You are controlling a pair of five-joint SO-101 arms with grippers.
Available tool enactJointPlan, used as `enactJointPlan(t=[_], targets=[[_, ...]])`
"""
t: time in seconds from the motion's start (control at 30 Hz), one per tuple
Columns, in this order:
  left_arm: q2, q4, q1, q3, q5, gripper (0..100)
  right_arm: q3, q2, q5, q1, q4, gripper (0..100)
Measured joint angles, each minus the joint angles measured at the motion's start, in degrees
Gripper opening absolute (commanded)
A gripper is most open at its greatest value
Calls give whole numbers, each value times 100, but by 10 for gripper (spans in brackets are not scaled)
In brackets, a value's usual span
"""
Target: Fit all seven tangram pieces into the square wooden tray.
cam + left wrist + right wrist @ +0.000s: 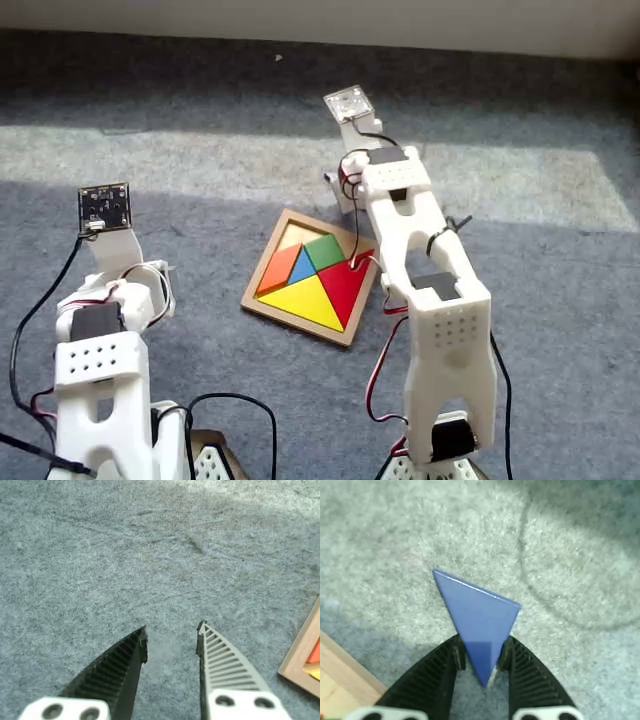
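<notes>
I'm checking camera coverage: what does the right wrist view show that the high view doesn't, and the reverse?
Right wrist view's own: the blue triangle, clamped in the right gripper. High view's own: the left arm, the right arm, and the pieces seated in the wooden tray: yellow triangle, red triangle, green piece, orange piece, small blue piece. Shared: the wooden tray and the grey carpet.

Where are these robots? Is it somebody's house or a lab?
Probably indoors, maybe a hobby or lab corner. Two white robot arms sit on grey carpet beside a wooden puzzle tray, the right gripper holding a blue triangle, and sunlight falls across the carpet below a pale wall.
</notes>
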Motion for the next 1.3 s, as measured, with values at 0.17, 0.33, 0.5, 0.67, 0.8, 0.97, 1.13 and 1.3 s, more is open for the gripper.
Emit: enactJointPlan(t=[0.17, 0.33, 0.5, 0.67, 0.8, 0.97, 1.13, 1.3], targets=[[0, 0, 0, 0, 0, 178, 0, 0, 44, 0, 0, 5], [0, 0, 0, 0, 0, 178, -88, 0, 53, 149, 422, 5], [0, 0, 0, 0, 0, 178, -536, 9, 62, 431, 1327, 5], [0, 0, 0, 0, 0, 178, -730, -44, 62, 730, 2075, 5], [0, 0, 0, 0, 0, 178, -738, -229, 255, 853, 2593, 5], [0, 0, 0, 0, 0, 178, -738, -510, 475, 958, 3349, 5], [0, 0, 0, 0, 0, 178, -738, -870, 484, 1073, 3912, 5], [-9, -185, 0, 79, 0, 178, -738, -1354, 484, 1046, 4299, 5]])
